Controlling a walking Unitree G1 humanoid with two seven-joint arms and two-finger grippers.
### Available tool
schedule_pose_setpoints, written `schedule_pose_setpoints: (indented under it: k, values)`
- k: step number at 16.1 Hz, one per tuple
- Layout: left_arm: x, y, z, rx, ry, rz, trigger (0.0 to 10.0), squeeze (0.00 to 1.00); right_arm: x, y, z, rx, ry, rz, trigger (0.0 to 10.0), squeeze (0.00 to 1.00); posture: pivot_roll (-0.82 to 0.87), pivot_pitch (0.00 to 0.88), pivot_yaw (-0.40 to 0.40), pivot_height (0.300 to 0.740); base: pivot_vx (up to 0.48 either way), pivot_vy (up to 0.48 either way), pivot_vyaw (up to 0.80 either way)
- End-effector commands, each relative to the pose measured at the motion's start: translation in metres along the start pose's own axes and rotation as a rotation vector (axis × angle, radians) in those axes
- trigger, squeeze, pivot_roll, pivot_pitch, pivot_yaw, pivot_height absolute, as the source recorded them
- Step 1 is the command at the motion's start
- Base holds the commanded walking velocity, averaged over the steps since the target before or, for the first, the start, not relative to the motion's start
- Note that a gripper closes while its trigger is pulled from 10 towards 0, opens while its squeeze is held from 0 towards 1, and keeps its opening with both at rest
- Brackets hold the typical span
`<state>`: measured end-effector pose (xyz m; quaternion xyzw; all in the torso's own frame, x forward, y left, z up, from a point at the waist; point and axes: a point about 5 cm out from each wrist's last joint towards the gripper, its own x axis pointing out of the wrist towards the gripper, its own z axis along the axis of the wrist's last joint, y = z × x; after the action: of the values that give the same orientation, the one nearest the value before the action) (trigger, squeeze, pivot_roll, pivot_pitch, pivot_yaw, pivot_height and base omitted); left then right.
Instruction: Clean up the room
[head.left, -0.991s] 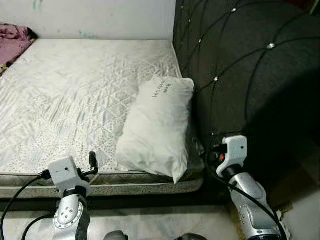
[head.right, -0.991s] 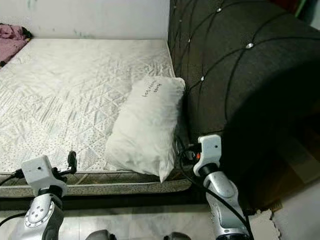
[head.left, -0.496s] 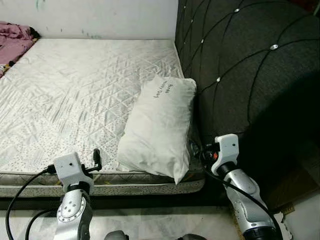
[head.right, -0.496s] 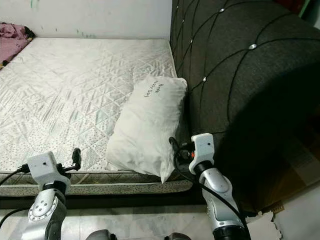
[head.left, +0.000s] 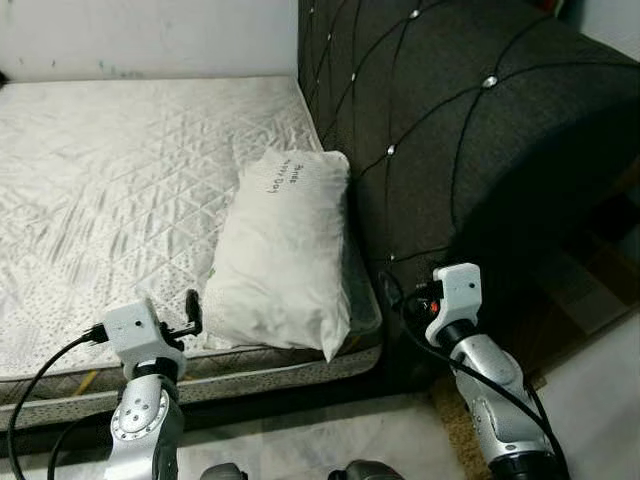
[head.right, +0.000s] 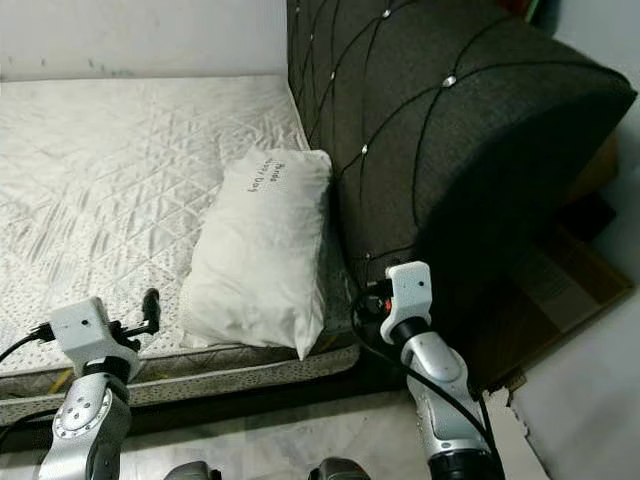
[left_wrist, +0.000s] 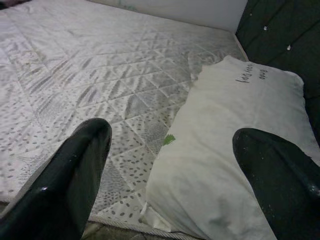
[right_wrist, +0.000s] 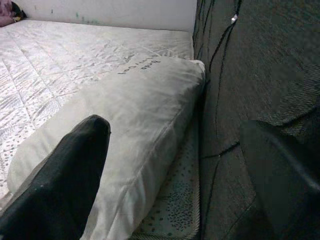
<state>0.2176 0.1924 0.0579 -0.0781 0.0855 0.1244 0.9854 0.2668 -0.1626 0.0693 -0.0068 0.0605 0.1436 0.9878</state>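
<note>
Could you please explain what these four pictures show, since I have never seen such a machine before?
This is a walking humanoid robot with two silver arms, each ending in two long black fingers. The two wide pictures come from cameras in its head, looking down at a bed. The other two come from cameras on its wrists, looking along the fingers. On the mattress lies a white pillow with some writing on it, right beside the dark padded headboard. The left gripper and the right gripper are both open, held near the pillow's near end. Neither holds anything.
</note>
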Motion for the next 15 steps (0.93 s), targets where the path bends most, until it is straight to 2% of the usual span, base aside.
schedule_pose_setpoints:
  k: [1,3,5,6,7,9,13,15]
  values:
    - [-0.001,0.0,0.006,-0.002,-0.018,0.001,10.0,0.0,0.004,-0.005,0.012,-0.002,-0.032,-0.033,10.0,0.0,-0.03,0.004,-0.02,0.74,0.0,0.0,0.0]
    - [-0.002,0.002,0.007,-0.005,-0.024,0.009,10.0,0.0,0.008,-0.009,0.023,0.086,-0.055,-0.118,10.0,0.0,-0.03,0.008,-0.017,0.74,0.0,0.0,0.0]
    - [-0.001,0.003,0.009,0.0,-0.027,0.008,10.0,0.0,0.011,0.004,0.023,0.138,-0.038,-0.133,10.0,0.0,-0.03,0.008,-0.016,0.74,0.0,0.0,0.0]
    - [-0.001,0.003,0.009,0.002,-0.027,0.007,10.0,0.0,0.011,0.009,0.021,0.099,-0.016,-0.115,10.0,0.0,-0.03,0.006,-0.016,0.74,0.0,0.0,0.0]
    - [-0.001,0.003,0.009,0.004,-0.028,0.007,10.0,0.0,0.011,0.008,0.019,0.085,-0.009,-0.124,10.0,0.0,-0.03,0.005,-0.017,0.74,0.0,0.0,0.0]
    - [0.0,0.004,0.01,0.005,-0.03,0.008,10.0,0.0,0.01,0.004,0.017,0.119,0.0,-0.149,10.0,0.0,-0.03,0.004,-0.017,0.74,0.0,0.0,0.0]
    - [0.0,0.003,0.011,0.011,-0.037,-0.001,10.0,0.0,0.011,0.011,0.018,0.123,0.015,-0.095,10.0,0.0,-0.03,0.003,-0.016,0.74,0.0,0.0,0.0]
    - [0.0,0.003,0.011,0.01,-0.037,-0.003,10.0,0.0,0.011,0.011,0.018,0.122,0.019,-0.091,10.0,0.0,-0.03,0.001,-0.016,0.74,0.247,0.0,0.0]
